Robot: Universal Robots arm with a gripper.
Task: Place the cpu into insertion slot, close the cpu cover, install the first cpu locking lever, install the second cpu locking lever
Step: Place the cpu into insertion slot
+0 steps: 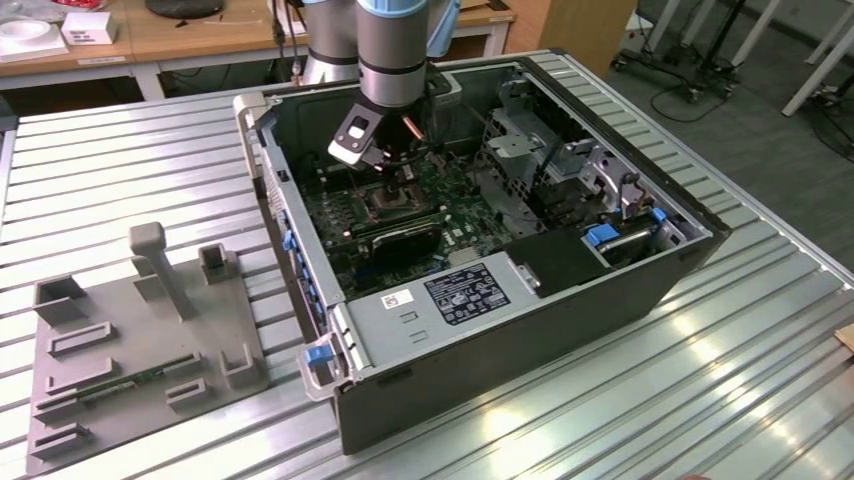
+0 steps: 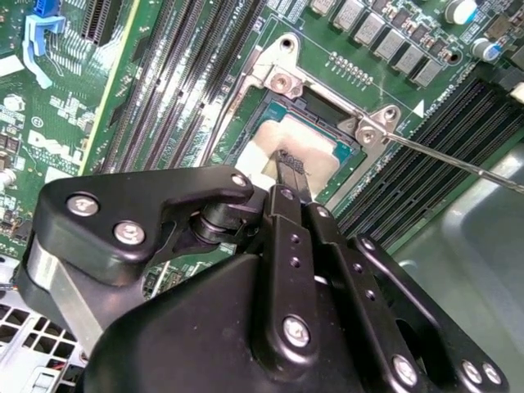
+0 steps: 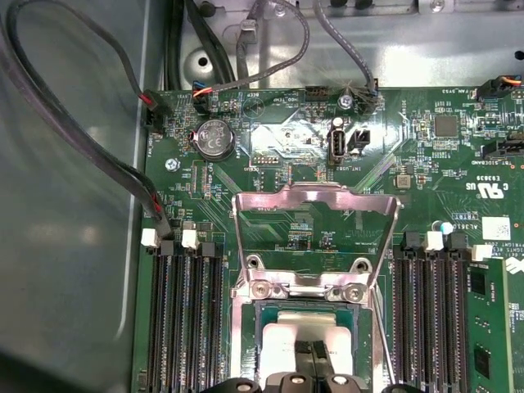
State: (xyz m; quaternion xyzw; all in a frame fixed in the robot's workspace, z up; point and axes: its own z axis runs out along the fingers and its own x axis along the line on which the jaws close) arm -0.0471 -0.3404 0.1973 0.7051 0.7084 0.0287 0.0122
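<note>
My claw reaches down into the open computer case, which sits on a ribbed metal table, over the far part of the motherboard. In both wrist views my fingers are drawn together, with nothing between them, and their tips rest on the cpu. The cpu lies flat inside the insertion slot. The cpu cover stands tilted up on its hinge, off the chip. A thin locking lever angles away from the socket, unlatched. A grey fixture tray lies on the table at the exterior view's left.
</note>
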